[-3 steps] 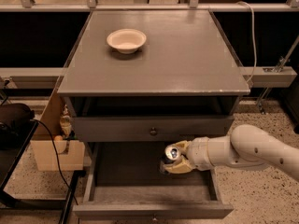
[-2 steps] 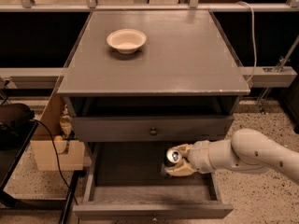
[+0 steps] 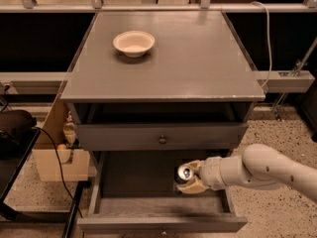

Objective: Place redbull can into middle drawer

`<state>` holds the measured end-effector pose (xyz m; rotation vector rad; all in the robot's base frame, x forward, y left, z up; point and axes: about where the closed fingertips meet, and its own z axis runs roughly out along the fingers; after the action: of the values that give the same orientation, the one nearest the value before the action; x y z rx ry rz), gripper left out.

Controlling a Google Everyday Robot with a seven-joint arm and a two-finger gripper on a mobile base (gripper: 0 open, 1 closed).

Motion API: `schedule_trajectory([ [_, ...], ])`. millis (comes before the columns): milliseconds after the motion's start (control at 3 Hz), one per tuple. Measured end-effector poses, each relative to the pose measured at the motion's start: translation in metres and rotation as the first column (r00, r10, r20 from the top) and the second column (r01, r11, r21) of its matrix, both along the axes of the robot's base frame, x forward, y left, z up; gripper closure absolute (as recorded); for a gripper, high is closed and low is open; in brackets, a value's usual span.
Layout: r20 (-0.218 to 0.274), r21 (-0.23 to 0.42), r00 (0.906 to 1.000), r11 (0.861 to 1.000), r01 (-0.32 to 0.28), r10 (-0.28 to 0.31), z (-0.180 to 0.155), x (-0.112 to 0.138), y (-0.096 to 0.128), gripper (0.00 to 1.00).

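The middle drawer point(image 3: 119, 205) is pulled out at the bottom of the grey cabinet, with low side walls and a dark flat floor. The redbull can point(image 3: 184, 173), seen by its shiny silver top, is held inside the drawer toward its right side. My gripper point(image 3: 190, 178) reaches in from the right on a white arm and is shut on the redbull can, its cream fingers point(image 3: 193, 186) wrapped around the can's body. I cannot tell whether the can rests on the drawer floor or hangs just above it.
A cream bowl point(image 3: 133, 42) sits on the cabinet top point(image 3: 198, 58). A shut drawer with a round knob point(image 3: 162, 140) is above the open one. A cardboard box point(image 3: 54, 155) and a black cable point(image 3: 59, 167) stand left of the cabinet.
My gripper and the can have moved lower inside the drawer. Nothing else has moved.
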<state>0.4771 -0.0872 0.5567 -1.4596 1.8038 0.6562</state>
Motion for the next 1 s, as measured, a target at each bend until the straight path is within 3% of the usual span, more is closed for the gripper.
schedule_trajectory([
  [667, -0.015, -0.033, 0.9997, 0.999, -0.021, 0.021, -0.064, 0.013, 0.002, 1.0],
  [1000, -0.036, -0.058, 0.9991, 0.998, -0.026, 0.024, -0.119, 0.023, 0.002, 1.0],
])
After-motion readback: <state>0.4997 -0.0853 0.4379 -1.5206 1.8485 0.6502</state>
